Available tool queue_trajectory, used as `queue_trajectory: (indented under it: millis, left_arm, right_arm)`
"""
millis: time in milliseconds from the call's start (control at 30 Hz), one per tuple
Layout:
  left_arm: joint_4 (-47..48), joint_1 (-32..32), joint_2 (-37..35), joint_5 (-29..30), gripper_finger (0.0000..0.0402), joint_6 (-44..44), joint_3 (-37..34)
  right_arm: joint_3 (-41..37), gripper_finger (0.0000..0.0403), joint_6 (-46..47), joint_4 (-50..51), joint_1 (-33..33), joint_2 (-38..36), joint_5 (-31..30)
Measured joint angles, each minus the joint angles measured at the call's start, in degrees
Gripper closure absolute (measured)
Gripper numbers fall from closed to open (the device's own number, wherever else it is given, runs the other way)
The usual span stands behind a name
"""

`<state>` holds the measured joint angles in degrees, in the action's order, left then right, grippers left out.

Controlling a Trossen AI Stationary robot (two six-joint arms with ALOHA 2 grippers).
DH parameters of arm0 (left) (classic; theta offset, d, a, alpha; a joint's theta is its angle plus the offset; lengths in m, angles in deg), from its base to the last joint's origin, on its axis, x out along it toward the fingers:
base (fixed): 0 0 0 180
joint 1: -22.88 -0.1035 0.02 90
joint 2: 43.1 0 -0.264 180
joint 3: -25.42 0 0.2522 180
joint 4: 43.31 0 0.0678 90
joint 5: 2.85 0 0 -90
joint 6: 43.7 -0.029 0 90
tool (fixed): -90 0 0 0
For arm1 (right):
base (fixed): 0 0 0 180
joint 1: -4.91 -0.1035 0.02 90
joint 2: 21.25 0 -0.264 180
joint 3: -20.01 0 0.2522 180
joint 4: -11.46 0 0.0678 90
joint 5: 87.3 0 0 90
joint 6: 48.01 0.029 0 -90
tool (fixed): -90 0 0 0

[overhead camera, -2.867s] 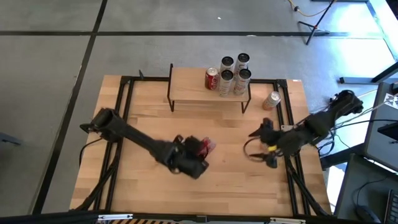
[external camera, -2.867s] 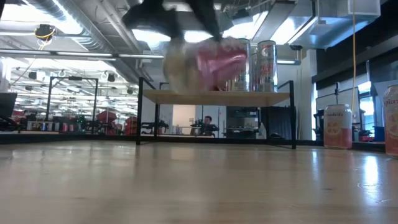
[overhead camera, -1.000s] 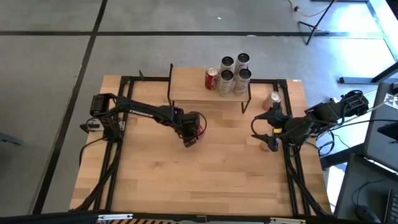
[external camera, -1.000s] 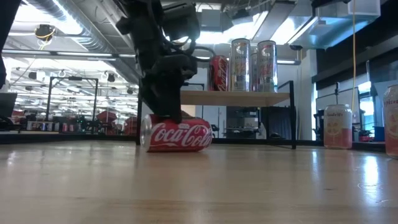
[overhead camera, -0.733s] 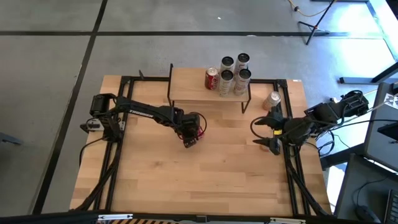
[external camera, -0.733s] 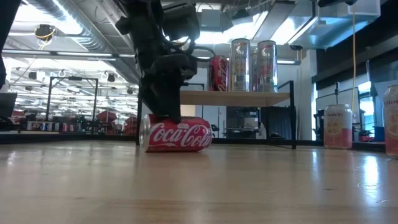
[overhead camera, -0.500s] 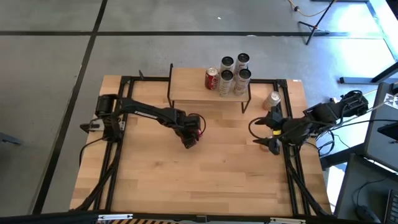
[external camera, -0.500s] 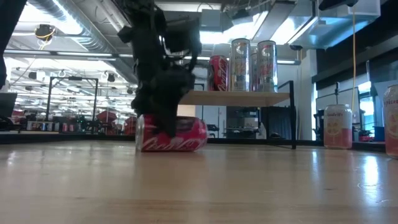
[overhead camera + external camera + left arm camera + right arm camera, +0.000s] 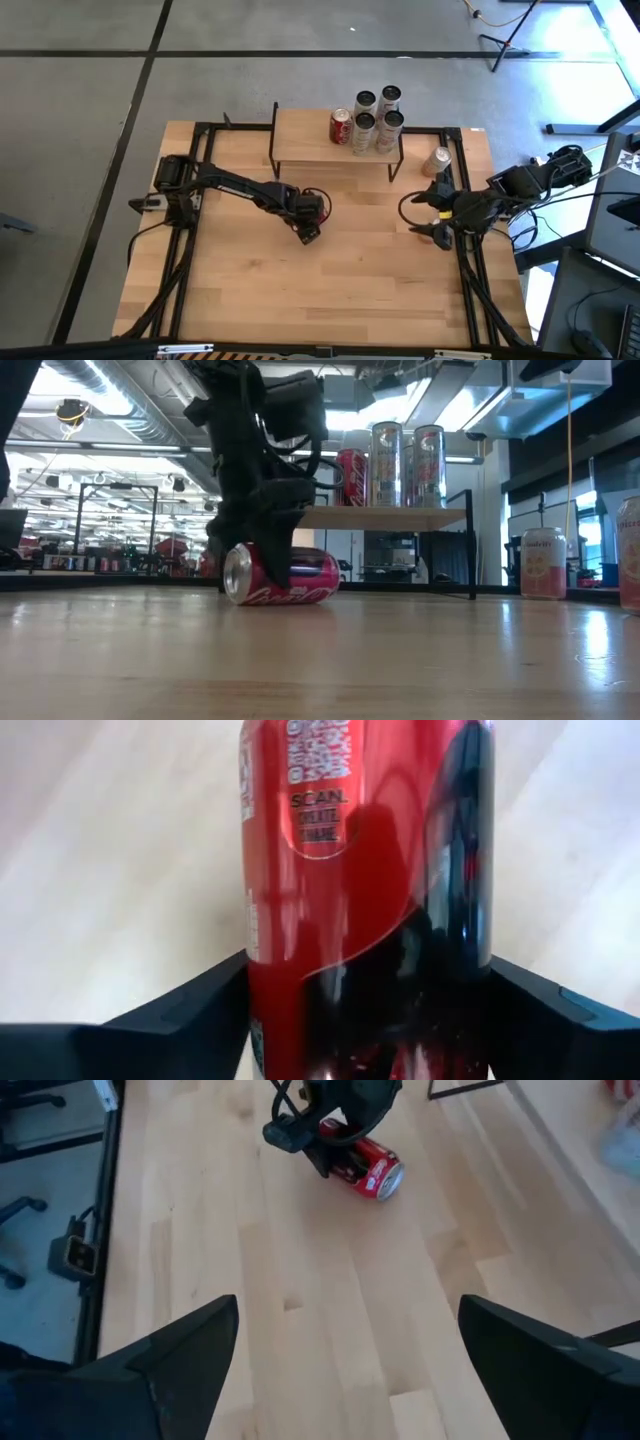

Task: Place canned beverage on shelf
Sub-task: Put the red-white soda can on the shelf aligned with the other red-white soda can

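A red cola can (image 9: 321,205) lies on its side on the table in front of the shelf (image 9: 310,140), a low light-wood board on black legs. My left gripper (image 9: 311,216) is closing on it from above. In the low view the can (image 9: 312,575) shows its top end (image 9: 237,573) turned toward the camera. In the left wrist view the can (image 9: 370,870) fills the space between the fingers. My right gripper (image 9: 436,212) is open and empty near the table's right edge. My left gripper has the can's round side wall (image 9: 265,970) between its two fingers, about the middle of its length. The fingers (image 9: 278,560) point down from above and lie across the can. The can lies level on its side, resting on the table.
On the shelf's right end stand one red can (image 9: 341,127) and several silver cans (image 9: 377,115). A peach can (image 9: 438,160) stands on the table right of the shelf, close to my right gripper. Black rails (image 9: 200,160) run along the table's edges.
My left gripper has turned and come down to the table, and is now closing on the red can. The can was up in the air before; now it lies on the table and its top end angles toward the low camera.
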<state>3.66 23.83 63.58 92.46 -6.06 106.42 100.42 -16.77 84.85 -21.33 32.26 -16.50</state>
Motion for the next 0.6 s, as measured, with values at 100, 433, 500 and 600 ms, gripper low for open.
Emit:
queue_trajectory:
  millis: [100,433,500,600]
  left_arm:
    - [-0.7,1.8,-1.5,-0.5,0.0133,3.0,0.0]
    - [-30.7,9.7,-14.7,6.9,0.0133,8.7,0.0]
    - [-38.5,11.1,-17.1,9.5,0.0133,7.2,0.1]
    - [-47.1,12.9,-19.5,12.5,0.0133,3.4,0.2]
  right_arm:
    - [0.0,0.0038,-0.6,0.0,0.0,0.0,1.4]
    - [0.0,0.0038,-1.5,-3.2,0.0,0.0,1.7]
    - [0.0,0.0038,-2.8,-6.6,0.0,0.0,0.5]
    - [0.0,0.0038,-5.0,-14.2,0.0,0.1,-0.3]
